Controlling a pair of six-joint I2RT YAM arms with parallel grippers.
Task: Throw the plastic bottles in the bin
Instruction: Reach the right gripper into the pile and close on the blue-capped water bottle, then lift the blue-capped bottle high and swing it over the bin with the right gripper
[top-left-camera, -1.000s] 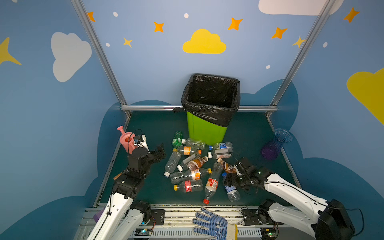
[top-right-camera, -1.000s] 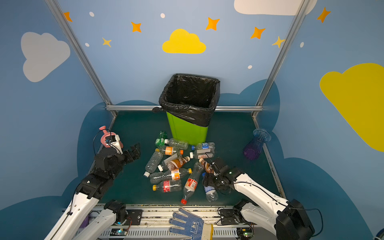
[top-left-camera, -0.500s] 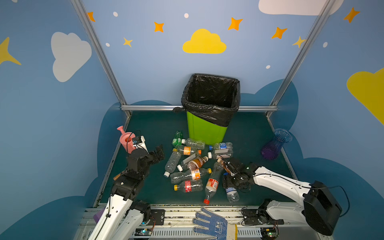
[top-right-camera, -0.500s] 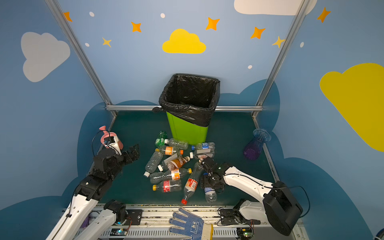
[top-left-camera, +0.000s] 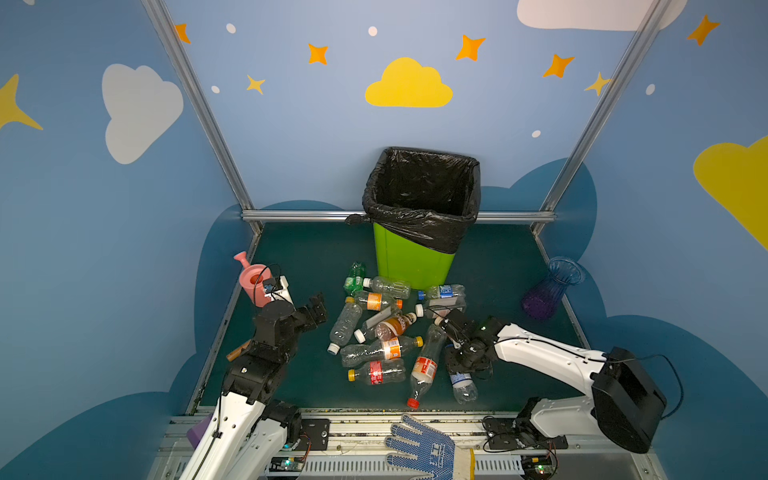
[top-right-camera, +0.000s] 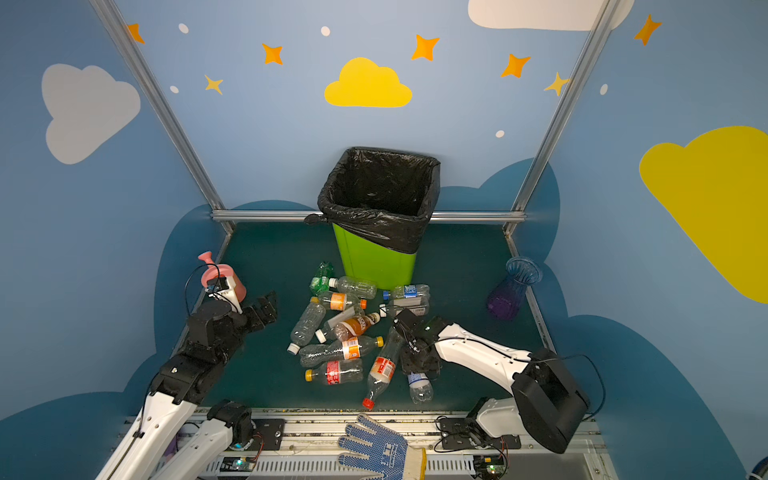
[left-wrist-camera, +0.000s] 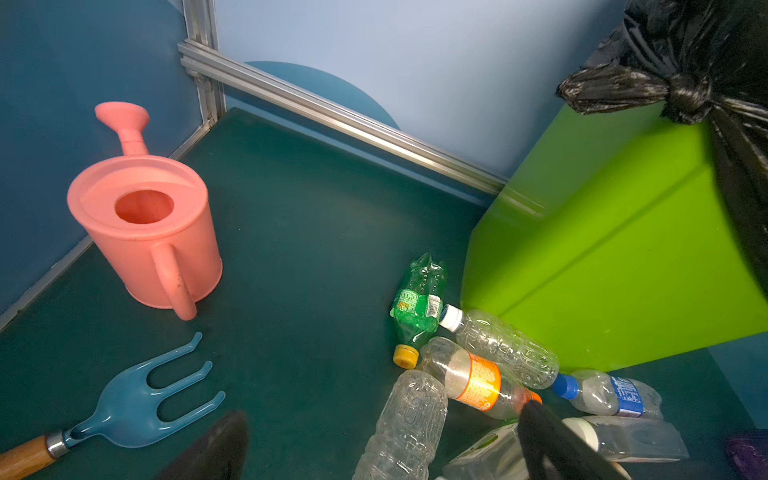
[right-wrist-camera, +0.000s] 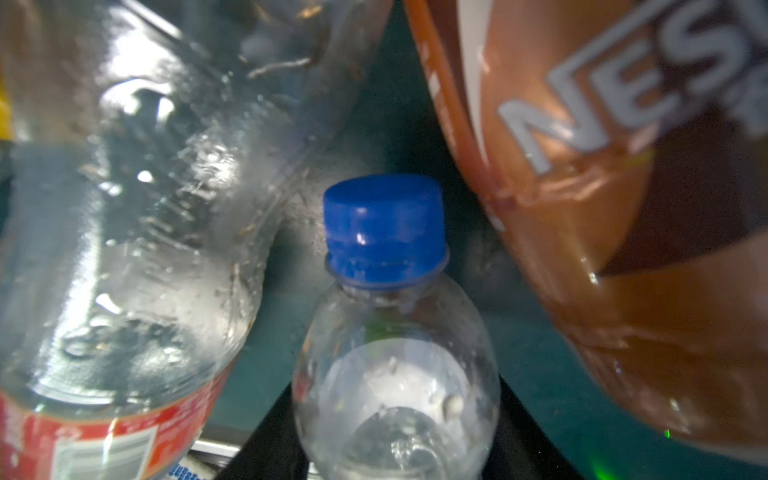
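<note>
Several plastic bottles (top-left-camera: 382, 328) lie in a heap on the green floor in front of the lime-green bin (top-left-camera: 411, 257) with its black liner, in both top views. My right gripper (top-left-camera: 461, 365) is down at the heap's right edge. In the right wrist view both black fingers (right-wrist-camera: 270, 440) press the sides of a clear blue-capped bottle (right-wrist-camera: 395, 374), so the right gripper (right-wrist-camera: 395, 415) is shut on it. A red-labelled bottle (right-wrist-camera: 124, 249) and a brown-labelled one (right-wrist-camera: 602, 166) flank it. My left gripper (top-left-camera: 313, 309) hovers open left of the heap, holding nothing.
A pink watering can (top-left-camera: 253, 282) stands behind my left arm by the left wall. A blue hand rake (left-wrist-camera: 137, 399) lies near it. A blue-purple vase (top-left-camera: 548, 286) stands at the right wall. A blue-and-white glove (top-left-camera: 424, 446) lies on the front rail.
My right gripper has stayed at the heap's right edge, at the blue-capped bottle. The left arm has hardly moved.
</note>
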